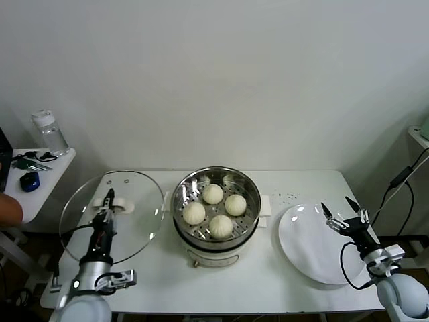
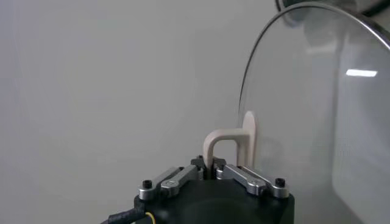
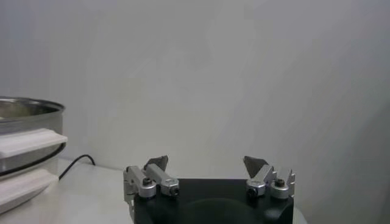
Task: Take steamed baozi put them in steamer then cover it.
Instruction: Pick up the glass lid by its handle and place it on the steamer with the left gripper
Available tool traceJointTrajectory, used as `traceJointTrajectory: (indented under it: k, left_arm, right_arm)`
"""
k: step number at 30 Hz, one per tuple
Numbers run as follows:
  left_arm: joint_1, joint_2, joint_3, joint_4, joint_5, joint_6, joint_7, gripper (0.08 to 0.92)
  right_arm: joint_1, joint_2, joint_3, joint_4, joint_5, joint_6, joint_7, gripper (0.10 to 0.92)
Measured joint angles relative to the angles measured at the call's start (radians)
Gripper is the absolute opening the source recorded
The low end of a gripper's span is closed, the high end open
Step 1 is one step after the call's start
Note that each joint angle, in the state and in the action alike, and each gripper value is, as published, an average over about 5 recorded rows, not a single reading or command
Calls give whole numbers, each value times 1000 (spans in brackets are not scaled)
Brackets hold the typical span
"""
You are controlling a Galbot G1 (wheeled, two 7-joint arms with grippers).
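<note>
Four baozi point(image 1: 214, 208) already sitting in the steamer point(image 1: 216, 216), centre of the tabletop point(image 1: 281, 288), clustered on the perforated floor. Only the covering left, by the look of it.

Left claw point(image 1: 107, 201) clamped on the cover's point(image 1: 110, 216) white handle point(image 2: 234, 143), fingers pinched narrow around it in the left wrist view. Cover held about level, close to flat, glass face turned partly toward the head camera, rim standing clear of the steamer at about 9 o'clock from it. Small gap between cover edge and steamer rim, not touching.

The key relation: steamer lying at 3 o'clock from the left claw, a short sideways carry. Left arm plainly the nearer one and already loaded. Handle's long axis running roughly 3-to-9 in the head view, crosswise to the forearm. Cover round, so no heading to match, but needs keeping flat while lowering, rim centred over rim. Risk: setting down tilted and catching one edge on the steel.

Right claw point(image 1: 343, 213) parked at 3 o'clock over the plate point(image 1: 315, 251), fingers spread wide, gripping nothing.
</note>
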Motion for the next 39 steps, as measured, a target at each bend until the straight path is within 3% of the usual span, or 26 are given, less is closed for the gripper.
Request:
traceJointTrajectory:
  k: [7,15,23,39]
  left_arm:
    - [-72,46,167,-26,68,108,62,150]
    - [-198,36,366,-11,154,207,168,150]
    - [-297,-42,499,47,204,281,231,150]
    - [-429,-188,630,195,216,356,256,150]
  right_arm:
    - [5,4,2,-11,-17,4,0,823]
    - [6,11,13,-26,-35,11,-2,823]
    - [4,23,28,-40,-52,14,-4,823]
    - [-24,36,74,-58,-65,25,-19,823]
